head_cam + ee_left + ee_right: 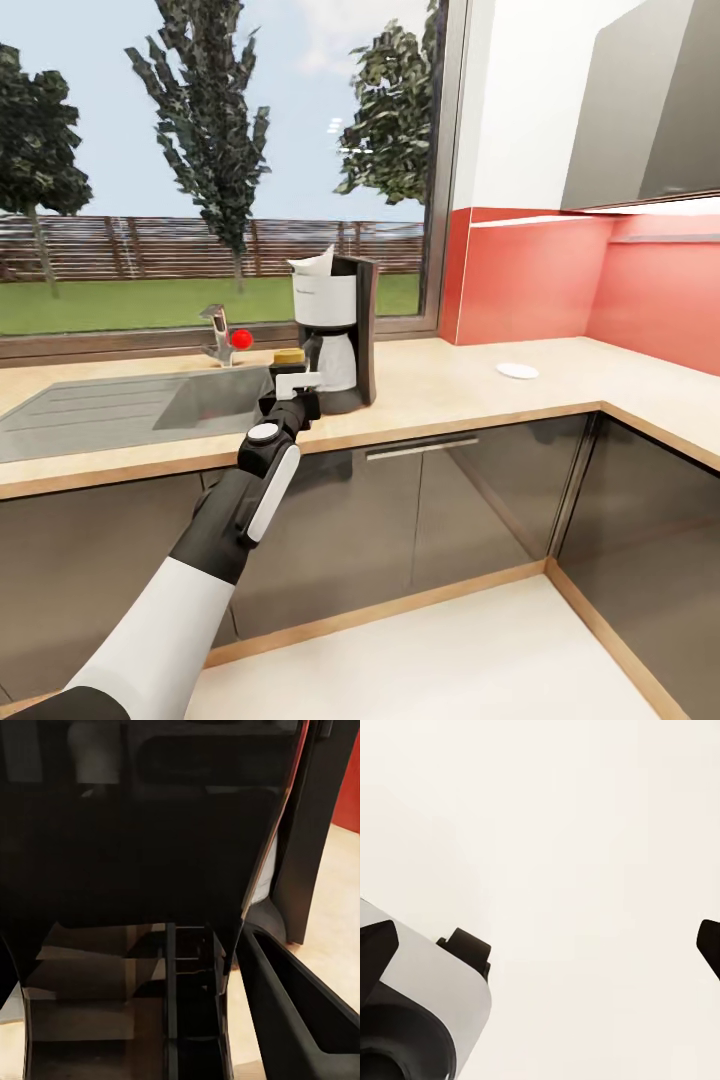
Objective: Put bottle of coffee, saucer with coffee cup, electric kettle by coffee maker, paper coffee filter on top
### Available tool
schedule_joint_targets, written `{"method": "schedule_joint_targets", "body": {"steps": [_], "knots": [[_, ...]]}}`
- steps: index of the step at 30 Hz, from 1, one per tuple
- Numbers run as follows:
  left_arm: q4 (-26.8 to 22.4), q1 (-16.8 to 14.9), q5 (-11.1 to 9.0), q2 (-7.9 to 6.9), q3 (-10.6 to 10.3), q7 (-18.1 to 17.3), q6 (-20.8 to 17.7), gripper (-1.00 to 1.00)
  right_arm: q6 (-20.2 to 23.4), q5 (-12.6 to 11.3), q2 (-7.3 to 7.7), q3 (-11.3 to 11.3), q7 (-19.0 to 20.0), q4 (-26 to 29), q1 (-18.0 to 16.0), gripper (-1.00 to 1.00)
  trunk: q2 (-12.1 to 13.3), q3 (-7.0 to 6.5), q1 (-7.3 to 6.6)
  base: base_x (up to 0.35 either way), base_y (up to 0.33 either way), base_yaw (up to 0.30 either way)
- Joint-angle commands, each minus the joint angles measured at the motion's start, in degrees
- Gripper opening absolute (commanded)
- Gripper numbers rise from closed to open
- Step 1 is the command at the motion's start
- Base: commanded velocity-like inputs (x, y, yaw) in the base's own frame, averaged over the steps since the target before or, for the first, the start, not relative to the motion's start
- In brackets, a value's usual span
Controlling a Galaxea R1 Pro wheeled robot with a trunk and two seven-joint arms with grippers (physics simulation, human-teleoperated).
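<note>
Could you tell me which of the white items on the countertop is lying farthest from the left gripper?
The saucer, flat and alone toward the corner. The paper coffee filter sits atop the coffee maker, right behind the left gripper.

Wood-look countertop [440,385] (glossy cabinets [470,510])

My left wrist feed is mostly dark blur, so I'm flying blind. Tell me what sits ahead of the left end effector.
Observer: In the head view, the left end effector is at the bottle of coffee, right beside the coffee maker.
Operator: Report the top of the machine.
Observer: The paper coffee filter stands on it already.
Operator: Locate the saucer.
Observer: The saucer lies on the kitchen countertop, well apart from the coffee maker on the robot's right, with no cup on it.
</note>
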State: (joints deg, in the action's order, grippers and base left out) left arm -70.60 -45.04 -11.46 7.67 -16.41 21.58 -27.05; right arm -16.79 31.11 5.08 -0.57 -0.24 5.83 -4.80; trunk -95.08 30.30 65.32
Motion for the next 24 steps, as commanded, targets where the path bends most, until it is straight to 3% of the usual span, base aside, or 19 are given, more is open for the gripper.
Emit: {"method": "schedule_joint_targets", "body": {"steps": [1, 10, 24], "knots": [[-0.06, -0.05, -0.49, -0.02, -0.12, 0.48, -0.20, -1.00, -0.17, 0.09, 0.02, -0.04, -0.02, -0.03, -0.03, 1.00, -0.43, 0.24, 0.21, 0.000, 0.000, 0.000], [-0.08, -0.05, -0.47, -0.02, -0.12, 0.49, -0.20, -1.00, -0.17, 0.09, 0.02, -0.04, -0.02, -0.03, -0.03, 1.00, -2.84, 1.32, 1.53, 0.000, 0.000, 0.000], [-0.14, -0.05, -0.48, -0.02, -0.12, 0.50, -0.20, -1.00, -0.17, 0.09, 0.02, -0.04, -0.02, -0.03, -0.03, 1.00, -4.44, 2.04, 2.41, 0.000, 0.000, 0.000]]}}
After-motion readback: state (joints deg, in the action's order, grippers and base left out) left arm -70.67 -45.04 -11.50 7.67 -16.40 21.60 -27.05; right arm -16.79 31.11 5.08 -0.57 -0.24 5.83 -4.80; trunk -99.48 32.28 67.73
